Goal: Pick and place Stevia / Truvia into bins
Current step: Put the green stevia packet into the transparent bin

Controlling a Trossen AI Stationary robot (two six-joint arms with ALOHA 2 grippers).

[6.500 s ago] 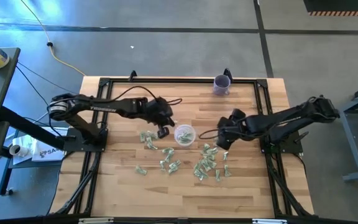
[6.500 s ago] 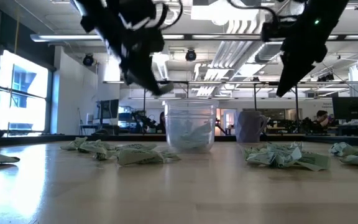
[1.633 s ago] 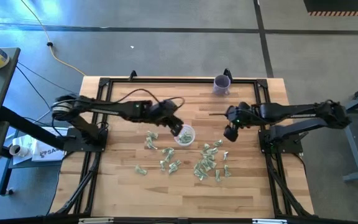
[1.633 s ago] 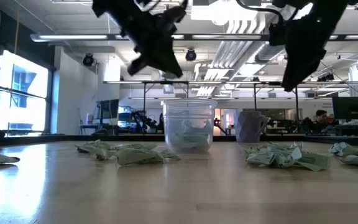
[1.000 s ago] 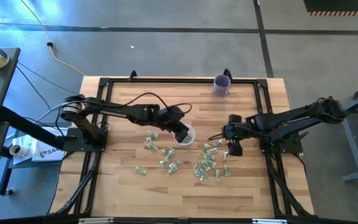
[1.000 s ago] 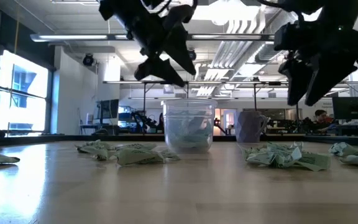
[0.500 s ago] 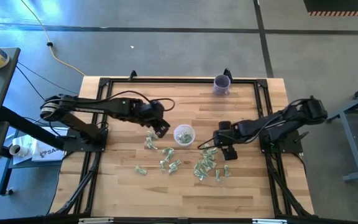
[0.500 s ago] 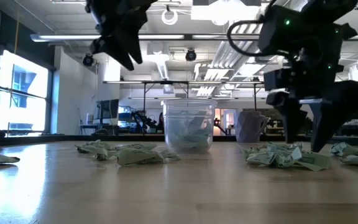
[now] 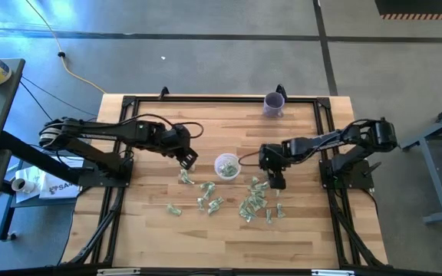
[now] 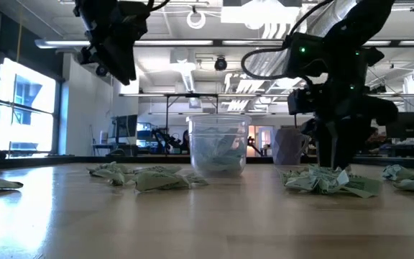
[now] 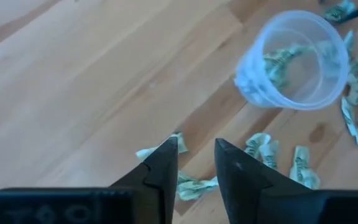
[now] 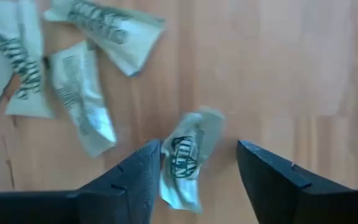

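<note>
Stevia / Truvia sachets (image 9: pixel 253 201) lie scattered below centre of the high view, some inside the clear cup (image 9: pixel 227 165), whose contents blur together. The right gripper (image 12: pixel 194 163) stands spread around one crumpled sachet (image 12: pixel 186 155), its lower end cut off. The left gripper (image 11: pixel 196 163), narrowly parted, hovers above sachets left of the cup.

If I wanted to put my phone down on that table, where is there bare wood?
The front strip of the table below the sachets is bare, as is the back between the clear cup and the purple cup. The middle is crowded: sachets, the left claw and right claw.
</note>
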